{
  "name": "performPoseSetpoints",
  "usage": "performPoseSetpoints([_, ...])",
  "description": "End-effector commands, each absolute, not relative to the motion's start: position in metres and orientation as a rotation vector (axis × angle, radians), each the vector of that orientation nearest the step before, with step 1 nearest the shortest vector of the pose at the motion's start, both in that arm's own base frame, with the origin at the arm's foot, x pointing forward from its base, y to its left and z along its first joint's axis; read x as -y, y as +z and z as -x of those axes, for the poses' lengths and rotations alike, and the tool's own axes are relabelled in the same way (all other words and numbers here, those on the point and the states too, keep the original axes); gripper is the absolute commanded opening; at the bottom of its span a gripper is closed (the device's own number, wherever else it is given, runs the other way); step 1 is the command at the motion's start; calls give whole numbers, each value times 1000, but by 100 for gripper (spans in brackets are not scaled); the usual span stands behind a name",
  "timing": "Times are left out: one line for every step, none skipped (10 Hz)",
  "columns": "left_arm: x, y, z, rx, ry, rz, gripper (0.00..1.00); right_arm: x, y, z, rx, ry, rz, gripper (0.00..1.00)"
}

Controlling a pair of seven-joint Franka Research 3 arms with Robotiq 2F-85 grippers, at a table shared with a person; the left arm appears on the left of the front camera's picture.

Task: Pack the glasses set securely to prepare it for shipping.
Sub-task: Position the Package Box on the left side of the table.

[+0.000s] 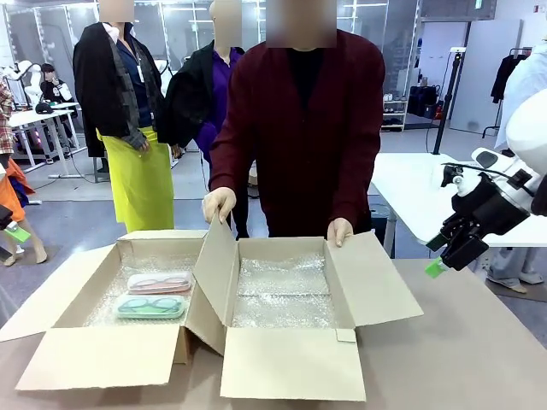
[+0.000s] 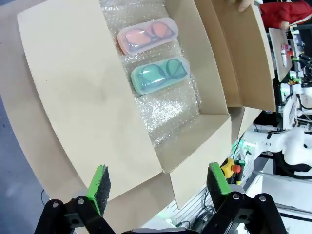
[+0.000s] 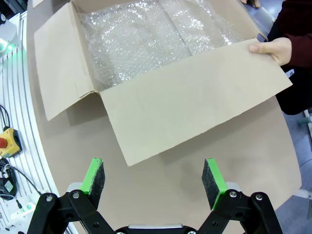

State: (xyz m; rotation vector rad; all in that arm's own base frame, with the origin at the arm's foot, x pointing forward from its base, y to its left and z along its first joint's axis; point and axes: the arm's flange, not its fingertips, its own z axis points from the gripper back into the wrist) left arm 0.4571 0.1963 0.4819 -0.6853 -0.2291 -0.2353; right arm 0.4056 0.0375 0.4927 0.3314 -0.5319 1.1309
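A pink case [image 1: 160,282] [image 2: 147,35] and a mint-green case [image 1: 151,307] [image 2: 161,74], each showing a matching pair of glasses, lie side by side on bubble wrap in the left cardboard box [image 1: 64,295] [image 2: 73,97]. The right cardboard box [image 1: 282,363] [image 3: 190,112] holds bubble wrap [image 1: 282,295] [image 3: 141,39]. A person in a dark red cardigan holds its flaps with one hand [image 1: 217,205] and the other hand [image 1: 339,231] [image 3: 270,50]. My right gripper [image 1: 446,256] [image 3: 155,179] hangs open beside the right box. My left gripper [image 2: 158,183] is open out to the left of the left box.
The brown table [image 1: 470,359] [image 3: 161,195] has free room right of the boxes. A white table [image 1: 419,184] stands behind on the right. A yellow stop button box [image 3: 7,141] [image 2: 230,168] sits off the table edge.
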Motion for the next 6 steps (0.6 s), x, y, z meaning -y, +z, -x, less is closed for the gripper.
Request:
performPoseSetpoints([-197,485,-457,231,-224,680,100,-38,494,-405,521,1144,-326,100])
performPoseSetpoints([-197,485,-457,231,-224,680,100,-38,494,-405,521,1144,-326,100])
performPoseSetpoints([-196,482,-457,229,-235,685,100,-38,494,-405,521,1144,-326,100])
performPoseSetpoints([-186,493,-457,235,-275,654,100,-38,494,-405,521,1144,-326,100])
performPoseSetpoints([-175,504,-454,259,-310,655,100,-38,494,-405,521,1144,-326,100])
performPoseSetpoints([-156,523,-440,302,-350,627,100,-38,494,-405,521,1144,-326,100])
